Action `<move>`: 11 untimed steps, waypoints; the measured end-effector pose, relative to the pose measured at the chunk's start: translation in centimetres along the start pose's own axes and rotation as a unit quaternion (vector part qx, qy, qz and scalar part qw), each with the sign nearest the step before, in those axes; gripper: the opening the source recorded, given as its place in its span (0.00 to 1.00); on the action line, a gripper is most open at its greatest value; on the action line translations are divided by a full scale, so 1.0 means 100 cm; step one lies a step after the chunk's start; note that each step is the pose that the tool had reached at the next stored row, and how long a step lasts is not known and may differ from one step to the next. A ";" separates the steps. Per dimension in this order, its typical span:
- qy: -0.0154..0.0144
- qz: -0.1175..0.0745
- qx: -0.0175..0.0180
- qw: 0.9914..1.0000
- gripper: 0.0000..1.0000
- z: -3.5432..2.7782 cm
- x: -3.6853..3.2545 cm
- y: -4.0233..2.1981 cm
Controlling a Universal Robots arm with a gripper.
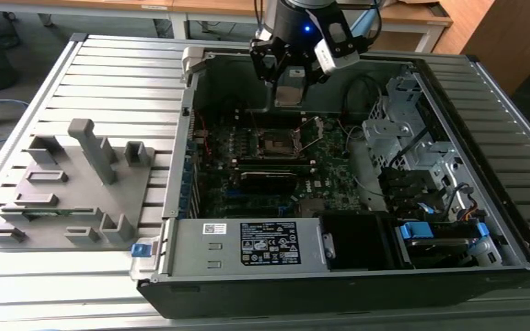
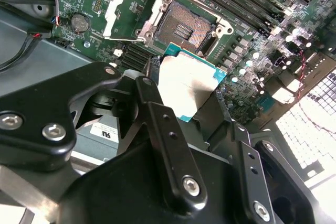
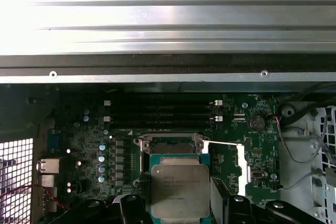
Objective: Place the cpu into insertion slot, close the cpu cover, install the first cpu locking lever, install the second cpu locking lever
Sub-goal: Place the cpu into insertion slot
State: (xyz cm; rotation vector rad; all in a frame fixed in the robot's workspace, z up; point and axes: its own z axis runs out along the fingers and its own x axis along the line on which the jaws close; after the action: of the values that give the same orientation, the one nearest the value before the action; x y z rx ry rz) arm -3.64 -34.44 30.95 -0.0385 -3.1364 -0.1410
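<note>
Exterior view: the arm reaches down over the rear wall of the open computer case [image 1: 513, 255], wrist pointing straight down at the motherboard, a small blue light [image 1: 309, 29] glowing on it. The gripper [image 1: 288, 86] hangs above the board, its black fingers [image 2: 157, 108] pressed against opposite edges of the cpu [image 1: 288, 95], which they hold flat, metal top upward, clear of the board. The insertion slot [image 1: 275, 143] lies directly below the gripper, apart from the chip, its dark centre bare in the second wrist view. The cpu cover [image 2: 112, 14] stands flipped open just beside the slot, off to one side of the fingers. Beyond the slot from the gripper run the memory sticks [image 3: 163, 111].

Lines of print mark the chip's top in the first wrist view; I cannot make them out. A black printed label [image 1: 270, 243] and a small white sticker [image 1: 214, 228] sit on the power supply [image 1: 191, 258], well apart from the gripper at the case's opposite end.
</note>
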 end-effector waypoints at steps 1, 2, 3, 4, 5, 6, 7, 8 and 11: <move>0.000 0.000 0.000 1.000 0.54 0.0002 0.0000 0.0000; 0.000 0.000 0.000 1.000 0.54 0.0007 0.0000 0.0000; 0.000 0.000 0.000 1.000 0.54 0.0012 0.0000 -0.0001; 0.000 0.000 0.000 1.000 0.54 0.0018 0.0000 -0.0002; 0.000 0.000 0.000 1.000 0.54 0.0022 0.0000 -0.0002; 0.000 0.000 0.000 1.000 0.54 0.0022 0.0000 -0.0002; 0.000 0.000 0.000 1.000 0.54 0.0022 0.0000 -0.0002; 0.000 0.000 0.000 1.000 0.54 0.0022 0.0000 -0.0002; 0.000 0.000 0.000 1.000 0.54 0.0027 0.0000 -0.0002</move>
State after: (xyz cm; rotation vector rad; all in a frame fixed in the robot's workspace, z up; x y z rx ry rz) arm -3.64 -34.44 30.68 -0.0384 -3.1364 -0.1411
